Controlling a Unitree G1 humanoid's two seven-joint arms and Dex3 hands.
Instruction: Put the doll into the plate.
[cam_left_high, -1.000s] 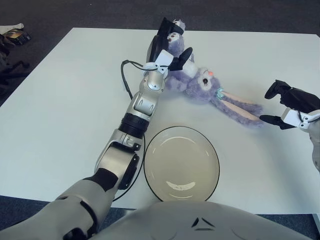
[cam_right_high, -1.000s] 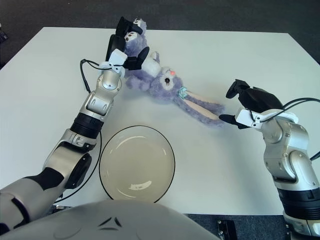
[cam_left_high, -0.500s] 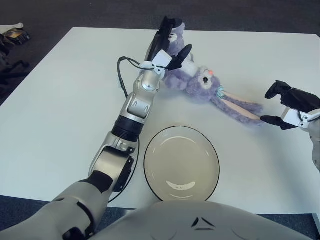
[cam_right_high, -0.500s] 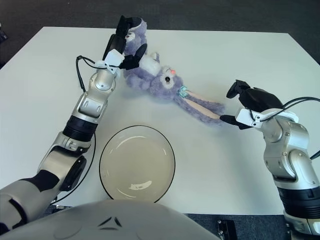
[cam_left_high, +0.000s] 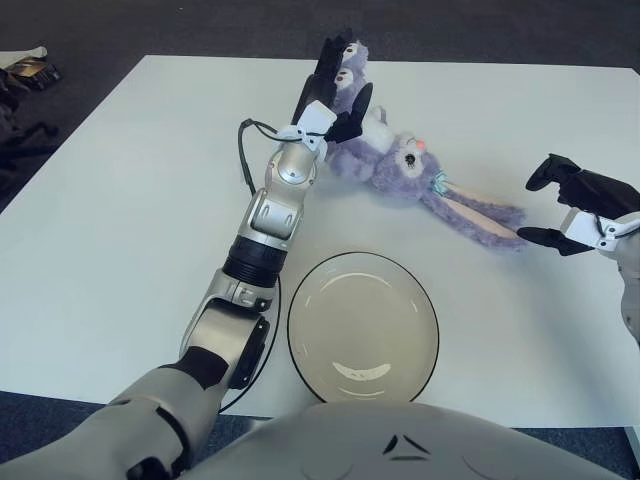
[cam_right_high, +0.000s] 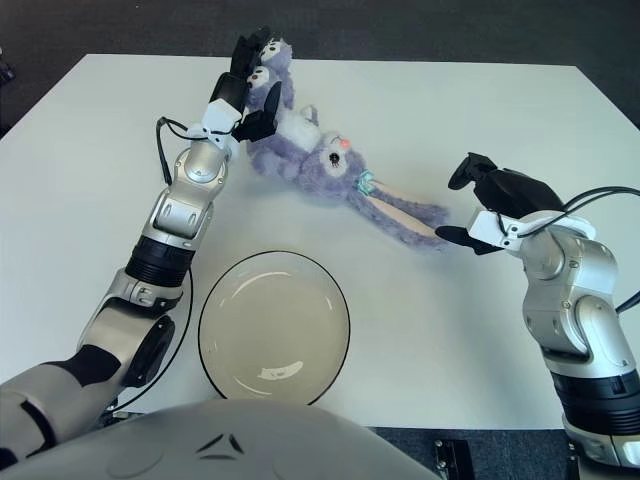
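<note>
On the white table (cam_left_high: 120, 200), left hand (cam_left_high: 335, 90) is open around the doll's legs; right hand (cam_right_high: 495, 205) open.

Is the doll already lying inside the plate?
No, the doll lies on the table beyond the plate, which holds nothing.

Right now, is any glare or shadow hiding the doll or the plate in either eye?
Left eye view: one small ceiling-light glint on the plate, rim fully readable. Right eye view: the doll is evenly lit, soft shadow only beneath it; the left hand covers part of its far end.
</note>
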